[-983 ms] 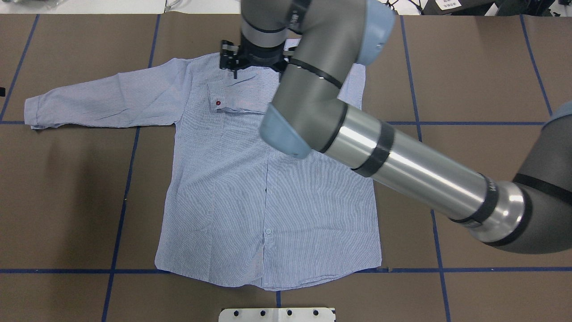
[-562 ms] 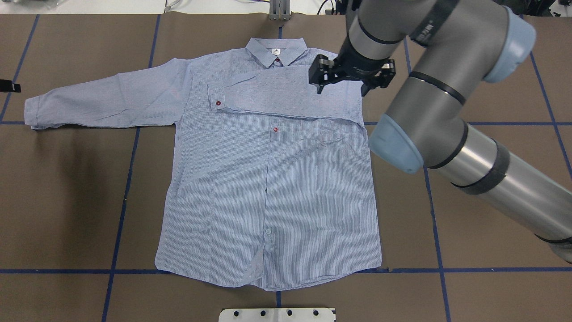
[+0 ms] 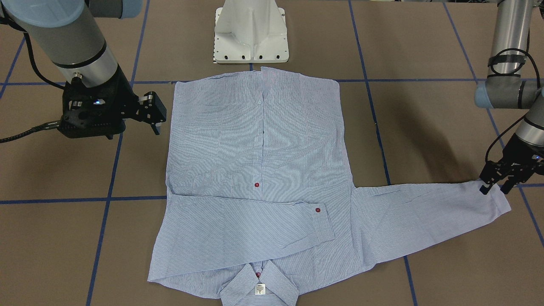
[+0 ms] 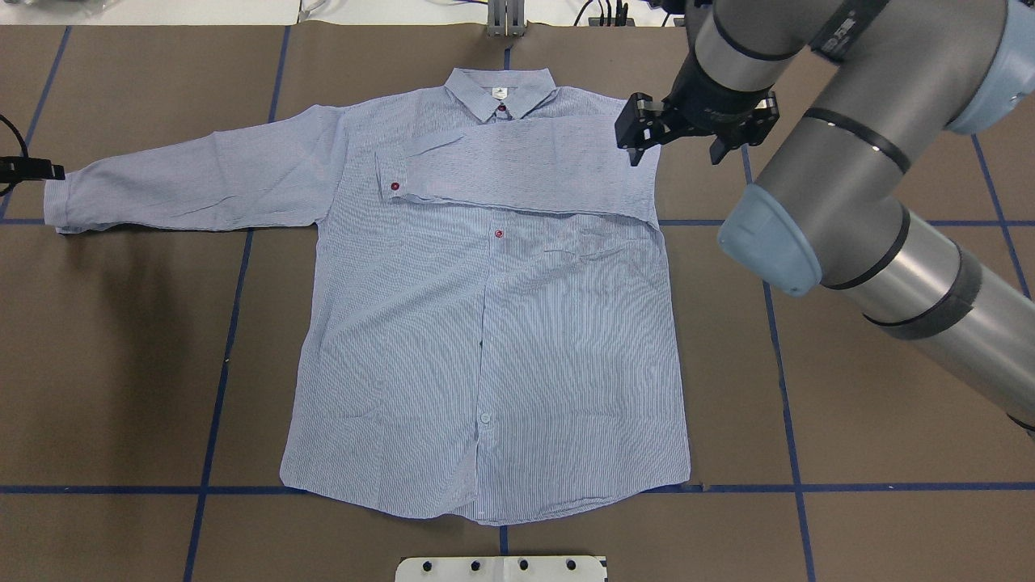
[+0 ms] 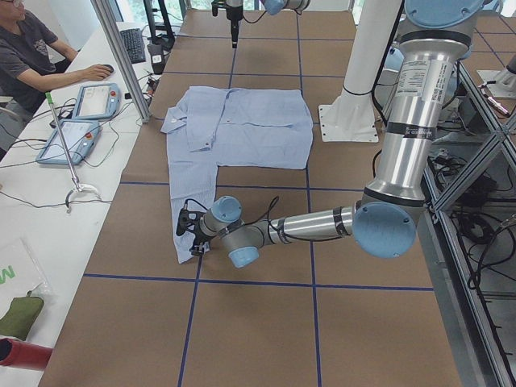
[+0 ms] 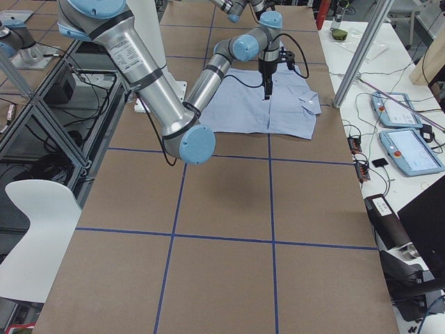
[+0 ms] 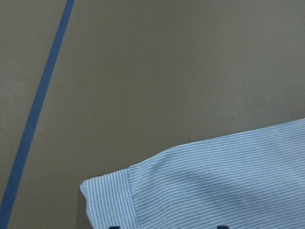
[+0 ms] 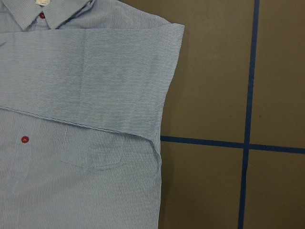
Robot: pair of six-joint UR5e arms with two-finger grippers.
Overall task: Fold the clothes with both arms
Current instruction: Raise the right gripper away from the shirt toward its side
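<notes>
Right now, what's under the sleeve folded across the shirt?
The folded sleeve lies on the upper chest of the shirt, below the collar. The pocket shows just below its edge; the front beneath is covered.

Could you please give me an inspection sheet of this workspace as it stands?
Surface: brown table with blue tape lines.
Job's things: shirt flat; one sleeve folded across the chest, other sleeve stretched out.
Clutter: nothing seen.
Grippers: right gripper open by the shirt's edge; left gripper open at the outstretched cuff.
Cables: black cable runs to the right gripper.
Surroundings: person at a side desk.
</notes>
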